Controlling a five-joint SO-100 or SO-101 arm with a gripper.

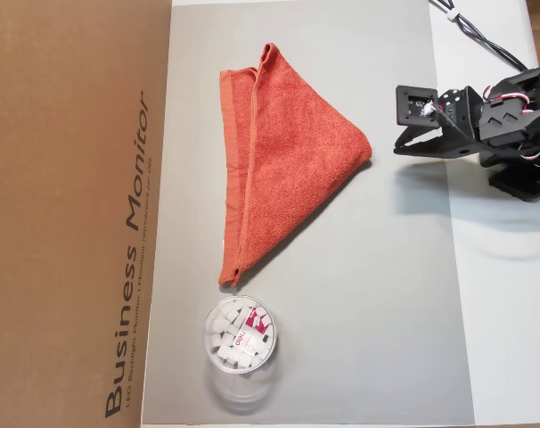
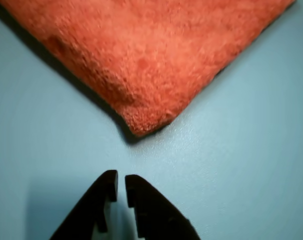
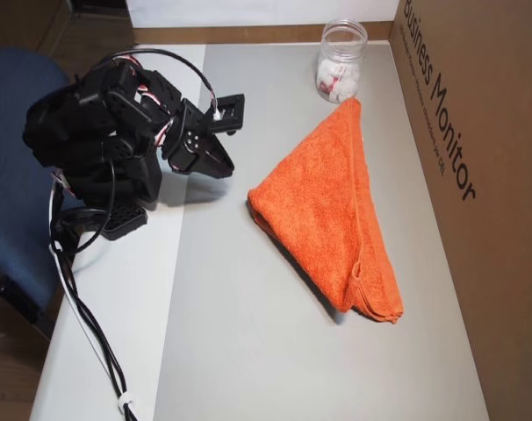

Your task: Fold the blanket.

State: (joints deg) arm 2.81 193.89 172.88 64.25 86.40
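The blanket (image 1: 283, 152) is an orange-red terry towel lying folded into a triangle on the grey mat (image 1: 368, 294), its long hemmed edge toward the cardboard box. One folded corner points at my gripper (image 1: 397, 148), which sits just off that tip, apart from the cloth. In the wrist view the blanket (image 2: 151, 50) fills the top, its corner a short gap ahead of my gripper (image 2: 117, 176). The black jaws stand almost together with only a thin slit, and nothing is between them. The other overhead view shows the gripper (image 3: 231, 168) left of the blanket (image 3: 327, 206).
A clear round tub (image 1: 240, 337) of white pieces stands by one end of the blanket. A large cardboard box (image 1: 69, 214) walls off one side of the mat. The arm's base and cables (image 3: 82, 316) sit on the white table beside a blue chair (image 3: 11, 88).
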